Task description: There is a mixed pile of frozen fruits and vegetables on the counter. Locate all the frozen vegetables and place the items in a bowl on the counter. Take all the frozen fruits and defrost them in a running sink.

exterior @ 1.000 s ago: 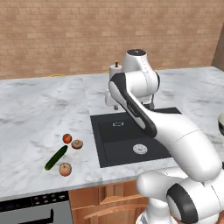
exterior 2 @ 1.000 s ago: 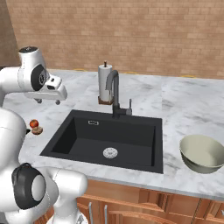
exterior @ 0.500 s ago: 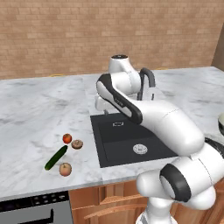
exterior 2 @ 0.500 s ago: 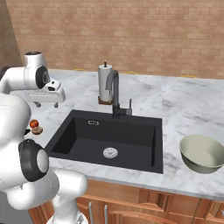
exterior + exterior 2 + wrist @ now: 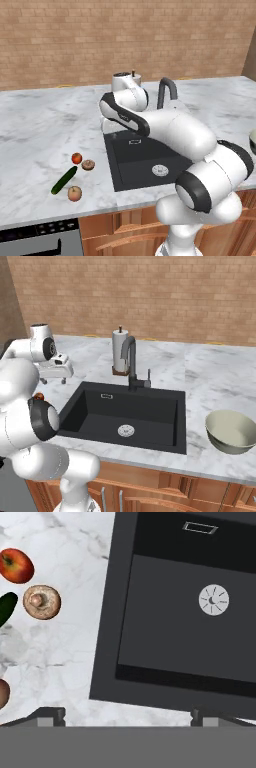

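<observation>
The mixed pile lies on the marble counter [image 5: 35, 125] left of the sink [image 5: 145, 155]: a red ball [image 5: 76, 158], a brownish-white mushroom-like lump [image 5: 88, 164], a dark-green cucumber stick [image 5: 63, 180] and an orange-tan peach ball [image 5: 74, 193]. My gripper [image 5: 53, 380] hangs open and empty above the sink's left rim, pointing down. Between its fingertips, the hand view of the gripper [image 5: 127, 717] shows the red ball [image 5: 16, 565], the lump [image 5: 42, 602], the cucumber's end [image 5: 6, 609] and the peach's edge [image 5: 2, 693] to the left, and the black basin with its drain [image 5: 214, 599] to the right. The cream bowl [image 5: 231, 431] stands right of the sink.
A dark gooseneck faucet [image 5: 131, 361] and a paper towel roll [image 5: 119, 351] stand behind the basin. A brick wall backs the counter. A stove panel [image 5: 40, 240] sits below the counter's front edge at the left. Bare marble lies around the pile.
The arm has swung left, carrying the hand from behind the sink toward its left rim, nearer the pile. The jaws have stayed open. The foods have not moved.
</observation>
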### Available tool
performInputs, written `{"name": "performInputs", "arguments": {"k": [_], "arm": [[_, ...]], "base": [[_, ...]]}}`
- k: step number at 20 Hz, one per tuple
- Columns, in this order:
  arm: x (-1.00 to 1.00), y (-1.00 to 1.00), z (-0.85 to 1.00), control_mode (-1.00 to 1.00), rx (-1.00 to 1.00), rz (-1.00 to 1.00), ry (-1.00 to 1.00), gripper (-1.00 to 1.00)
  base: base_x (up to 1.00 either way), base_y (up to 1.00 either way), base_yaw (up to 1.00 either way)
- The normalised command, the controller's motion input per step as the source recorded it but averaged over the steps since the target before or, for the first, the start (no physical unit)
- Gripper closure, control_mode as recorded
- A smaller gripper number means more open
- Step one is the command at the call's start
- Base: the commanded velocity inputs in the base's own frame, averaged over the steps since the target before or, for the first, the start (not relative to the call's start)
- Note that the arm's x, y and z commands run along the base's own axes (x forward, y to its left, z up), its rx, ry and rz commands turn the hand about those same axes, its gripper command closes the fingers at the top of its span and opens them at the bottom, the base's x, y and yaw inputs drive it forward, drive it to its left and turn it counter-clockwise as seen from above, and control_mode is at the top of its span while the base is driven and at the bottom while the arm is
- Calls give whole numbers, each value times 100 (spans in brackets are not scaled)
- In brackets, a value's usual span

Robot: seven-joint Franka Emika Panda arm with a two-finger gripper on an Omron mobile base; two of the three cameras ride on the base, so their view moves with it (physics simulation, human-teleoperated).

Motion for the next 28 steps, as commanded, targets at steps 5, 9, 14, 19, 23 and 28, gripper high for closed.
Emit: {"name": "performInputs", "arguments": {"k": [5,9,14,19,23,28], "arm": [[19,28,-28,-100,3,1,3,-100],[20,48,-32,-100,0,6,7,-100],[24,43,-29,-100,0,7,4,-100],[17,40,-36,-100,0,6,7,-100],[13,41,-40,-100,0,6,7,-100],[14,41,-40,-100,0,7,8,-100]], "base": [[0,0,0],[0,0,0],[0,0,0],[0,0,0],[0,0,0],[0,0,0]]}}
